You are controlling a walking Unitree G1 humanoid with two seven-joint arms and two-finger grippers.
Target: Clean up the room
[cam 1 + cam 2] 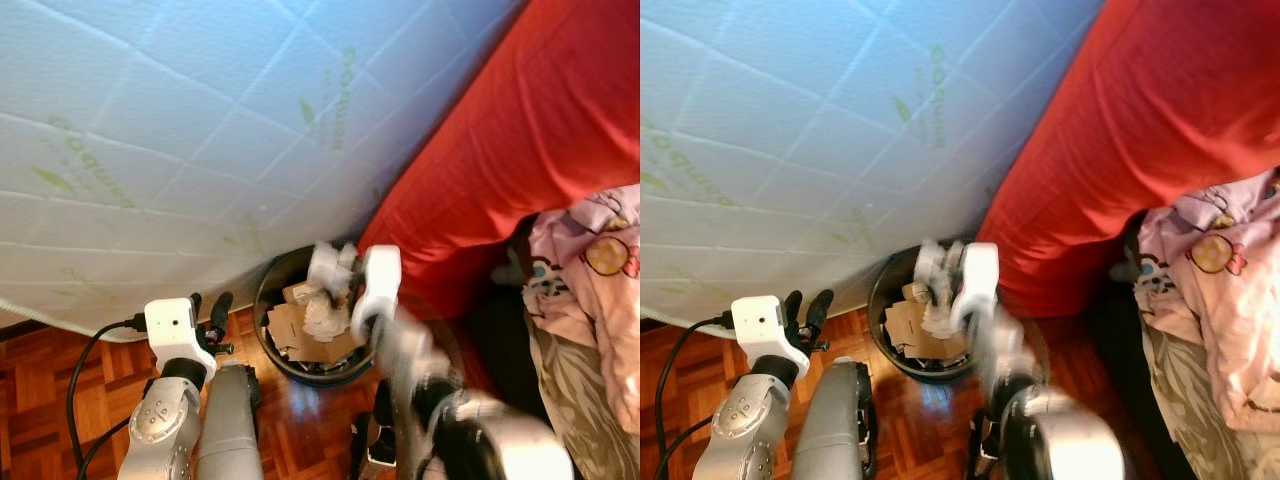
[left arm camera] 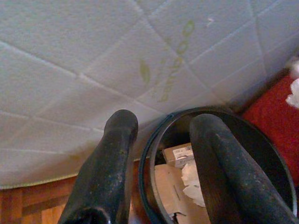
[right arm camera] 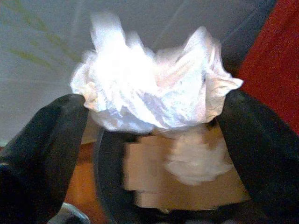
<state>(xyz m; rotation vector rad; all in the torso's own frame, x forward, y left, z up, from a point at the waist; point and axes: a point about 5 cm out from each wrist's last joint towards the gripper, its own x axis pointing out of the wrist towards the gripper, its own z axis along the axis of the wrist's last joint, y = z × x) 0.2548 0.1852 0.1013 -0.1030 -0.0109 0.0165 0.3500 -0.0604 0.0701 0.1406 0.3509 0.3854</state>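
Parquet floor [image 1: 30, 370] in reddish wood lies nearest, with both silver arms rising from the lower edge. Left hand [image 1: 207, 312] hovers low beside the bin, fingers [image 2: 110, 182] apart, nothing between them. Right hand [image 3: 152, 140], blurred in the head views, sits over the black wastebasket [image 1: 268, 300] with its fingers clamped on a crumpled white tissue wad [image 3: 149, 93], held just above the rim. Inside the basket: brown cardboard pieces [image 1: 290, 330] and more white paper. Behind it leans a white quilted mattress [image 1: 200, 130]; to the right, red bedding [image 1: 520, 140] and a pink patterned cloth [image 1: 590, 270].
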